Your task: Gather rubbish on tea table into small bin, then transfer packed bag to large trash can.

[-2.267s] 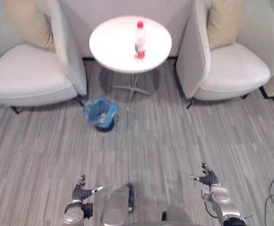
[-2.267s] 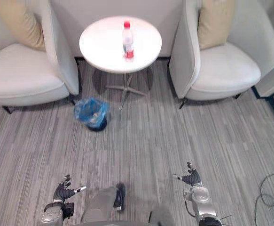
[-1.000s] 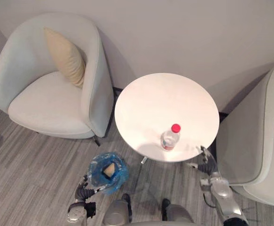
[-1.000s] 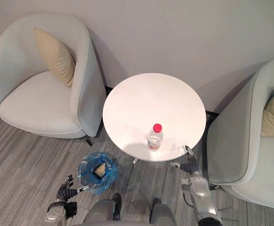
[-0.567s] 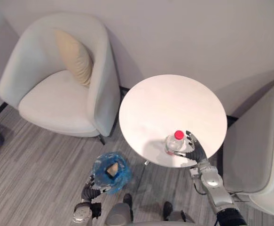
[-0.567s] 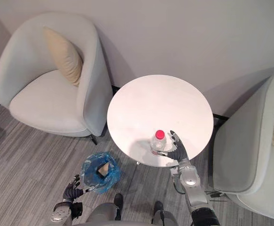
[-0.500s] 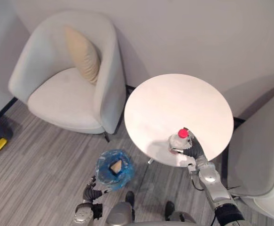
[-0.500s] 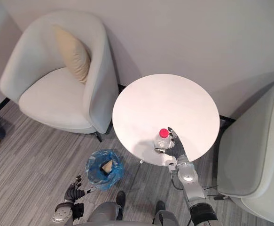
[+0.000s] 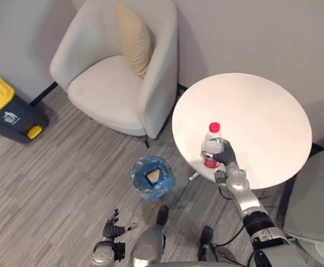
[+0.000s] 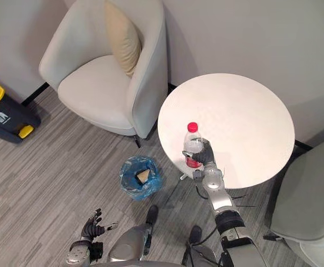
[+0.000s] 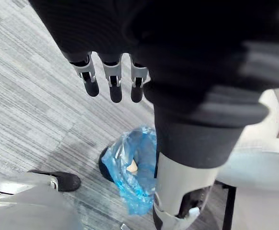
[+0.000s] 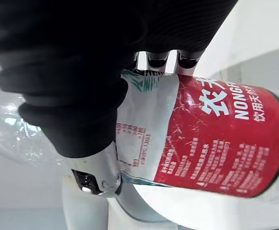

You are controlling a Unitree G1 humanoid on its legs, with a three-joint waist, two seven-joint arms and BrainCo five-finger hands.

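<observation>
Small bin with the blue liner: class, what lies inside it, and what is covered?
Inside the small bin, one pale tan scrap shows; anything beneath it is covered.

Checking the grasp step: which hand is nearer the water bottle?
Right. The right hand is curled round the bottle at the table's near edge; the left hand hangs open above the floor, on the near side of the blue-lined bin.

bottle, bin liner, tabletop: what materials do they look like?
The bottle: thin clear plastic, see-through and crinkled, glossy red label. The bin liner: thin translucent blue plastic film, wrinkled. The tabletop: smooth matte white, perhaps painted or laminated board; cannot tell which.
</observation>
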